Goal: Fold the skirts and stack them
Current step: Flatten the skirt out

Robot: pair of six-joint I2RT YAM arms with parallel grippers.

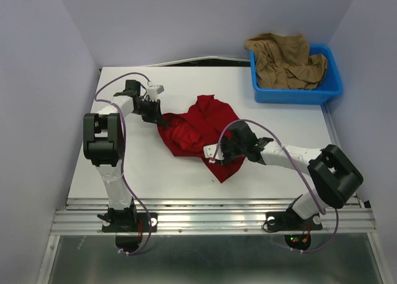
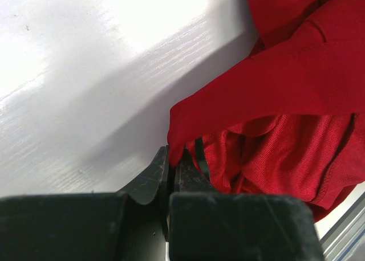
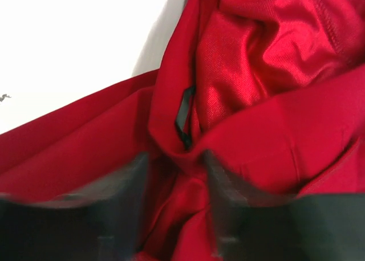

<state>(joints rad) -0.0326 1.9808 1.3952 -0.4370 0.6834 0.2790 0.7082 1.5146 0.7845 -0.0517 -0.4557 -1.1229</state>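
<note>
Left hand [image 2: 174, 159] pinched tight.

L arm [image 1: 115, 178], R arm [image 1: 291, 155]: white, blk joints, blk fingers [image 2: 151, 178], purple cables [image 1: 254, 121].

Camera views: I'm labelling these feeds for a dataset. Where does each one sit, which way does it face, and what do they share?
Top external: above and behind the robot, looking down at the table; both arms show, left tool and right tool at the red skirt.
Left wrist: on the left arm, looking along its shut fingers, which pinch a red fold.
Right wrist: on the right arm, looking down into red cloth; its fingers are blurred and apart.
Shared: all three show the red skirt.
</note>
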